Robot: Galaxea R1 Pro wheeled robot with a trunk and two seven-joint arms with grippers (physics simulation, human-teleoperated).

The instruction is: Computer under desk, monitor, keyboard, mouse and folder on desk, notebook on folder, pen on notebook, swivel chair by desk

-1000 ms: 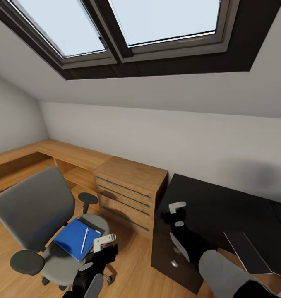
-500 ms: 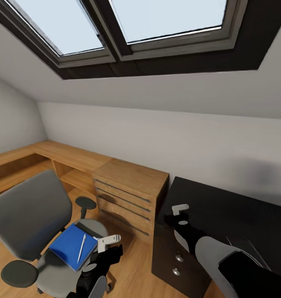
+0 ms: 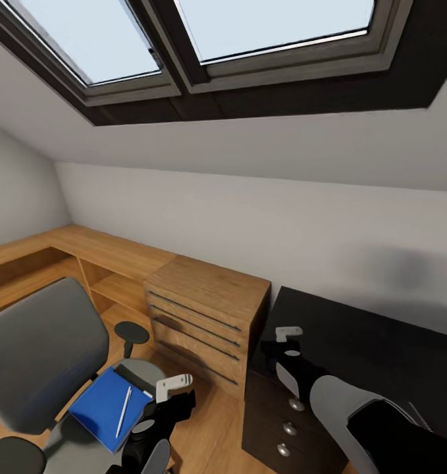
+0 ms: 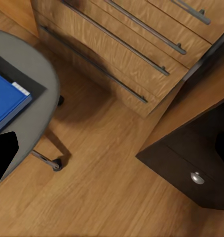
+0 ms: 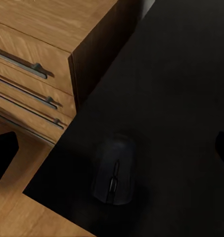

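The grey swivel chair (image 3: 42,355) stands at lower left. On its seat lies the blue folder (image 3: 105,408), and the pale pen (image 3: 124,411) rests on top of it. A dark flat strip shows along the folder's far edge. My left gripper (image 3: 174,390) hangs open just right of the seat, above the floor; its wrist view catches the folder's corner (image 4: 8,101). My right gripper (image 3: 286,339) hovers open over the near-left corner of the black desk (image 3: 368,342). The black mouse (image 5: 114,170) lies on the desk top below it, near the edge.
A light wooden drawer chest (image 3: 207,309) stands between chair and desk, joined to a wooden bench (image 3: 85,247) along the wall. The desk's black drawer unit (image 3: 286,421) has round silver knobs. A sloped ceiling with skylights (image 3: 249,26) hangs overhead. Wooden floor (image 4: 107,187) lies between chair and drawers.
The whole picture has shifted, so the camera moved: chair and folder now sit lower left. My right arm has come closer and covers the grey slab seen on the desk earlier.
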